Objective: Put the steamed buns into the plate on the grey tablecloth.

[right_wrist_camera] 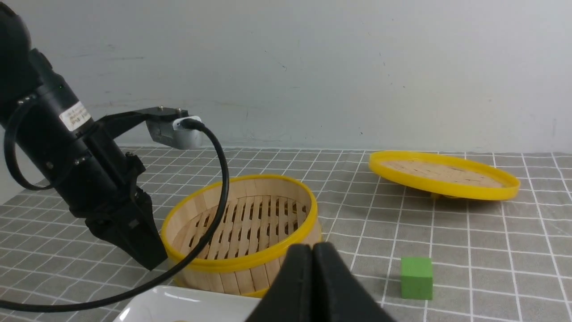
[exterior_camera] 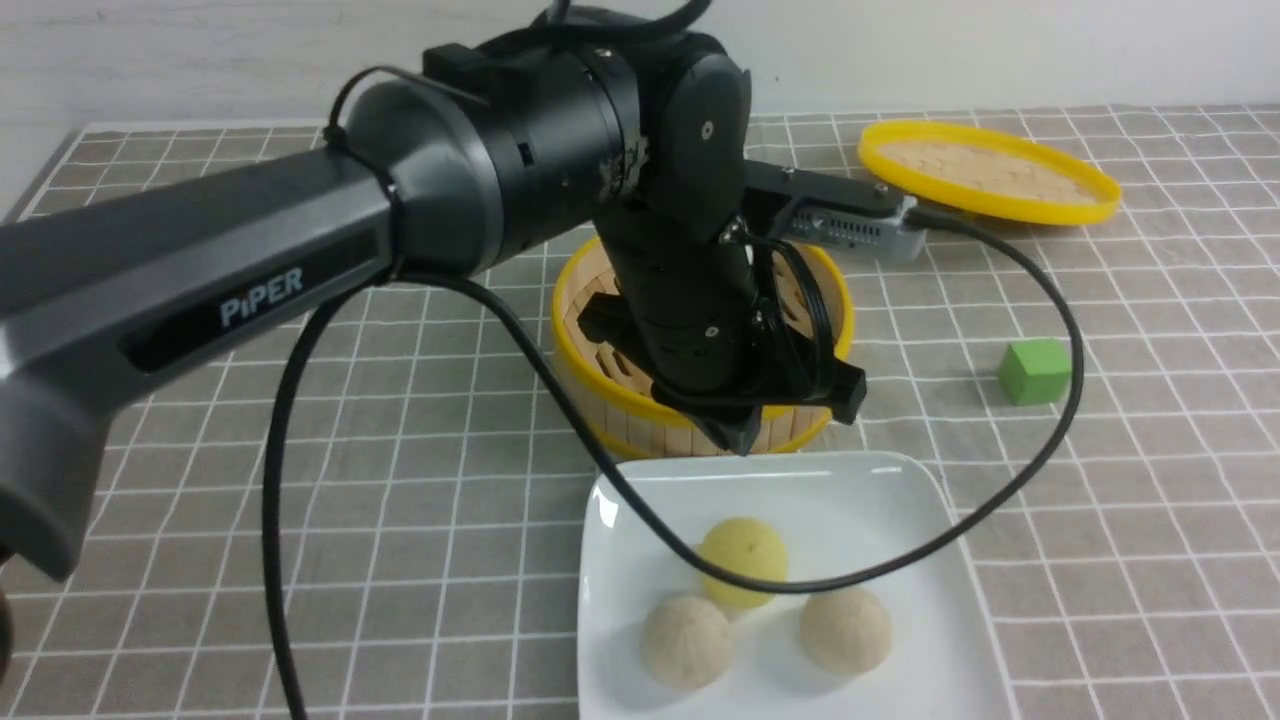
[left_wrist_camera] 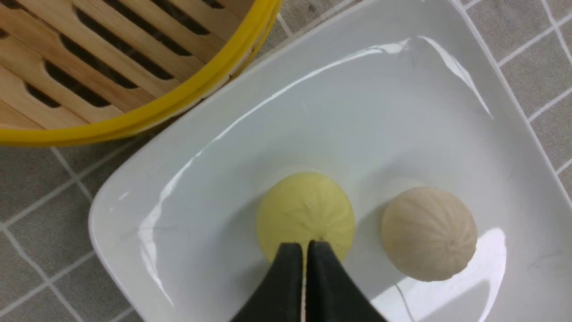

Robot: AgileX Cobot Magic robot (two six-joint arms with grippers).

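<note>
Steamed buns (exterior_camera: 742, 560) lie in the plate (exterior_camera: 900, 500); both pairs of fingers are closed and empty.
The yellow bun (left_wrist_camera: 305, 210) and the two beige buns (exterior_camera: 686, 640) sit close together in the near half of the white plate on the grey tablecloth (exterior_camera: 400, 480). The left fingers (left_wrist_camera: 283, 281), pressed together, hang over the plate's far rim, just before the bamboo steamer (exterior_camera: 575, 330), raised and apart from the yellow bun. The right fingers (right_wrist_camera: 299, 277) are pressed together too, grasping nothing.
</note>
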